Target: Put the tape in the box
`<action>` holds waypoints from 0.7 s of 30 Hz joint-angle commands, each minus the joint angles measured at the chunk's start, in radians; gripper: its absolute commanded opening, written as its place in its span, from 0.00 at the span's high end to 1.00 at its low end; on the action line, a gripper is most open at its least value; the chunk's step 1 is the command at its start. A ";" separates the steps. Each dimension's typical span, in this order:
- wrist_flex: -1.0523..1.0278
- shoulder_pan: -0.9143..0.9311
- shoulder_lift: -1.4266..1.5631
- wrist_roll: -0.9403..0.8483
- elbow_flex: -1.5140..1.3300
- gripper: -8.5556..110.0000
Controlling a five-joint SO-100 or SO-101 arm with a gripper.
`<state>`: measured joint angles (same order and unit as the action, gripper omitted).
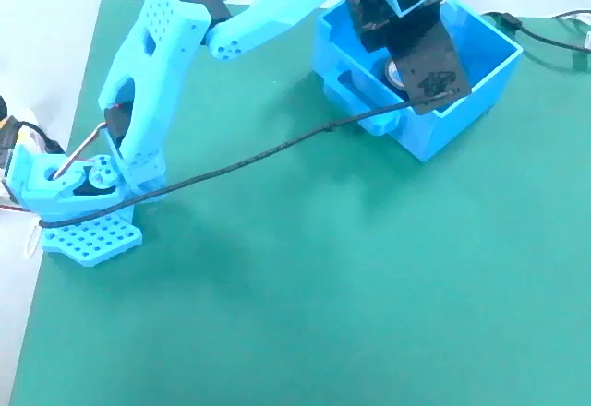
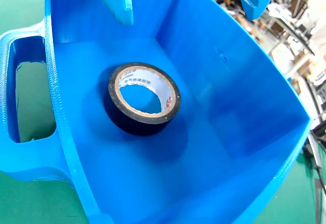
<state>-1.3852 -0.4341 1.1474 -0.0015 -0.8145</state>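
Note:
The black tape (image 2: 143, 100), a ring with a whitish core, lies flat on the floor of the blue box (image 2: 229, 96). It is free of the gripper (image 2: 186, 0), whose two blue fingers (image 2: 118, 2) stand wide apart above it, open and empty. In the fixed view the box (image 1: 443, 134) sits at the upper right of the green mat. The gripper (image 1: 417, 66) and its black block hang over the box's opening. Only a pale sliver of the tape (image 1: 394, 73) shows beside the block.
The blue arm stretches from its perforated base (image 1: 85, 226) at the left to the box. A black cable (image 1: 259, 157) runs across the mat from the base to the box. The box's loop handle (image 2: 20, 102) faces the arm. A second cable (image 1: 545, 29) lies behind the box.

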 commanded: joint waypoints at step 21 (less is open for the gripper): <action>-0.316 0.284 0.545 -0.069 0.086 0.66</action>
<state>-1.6536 -0.1871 1.5892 -0.0537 -0.8130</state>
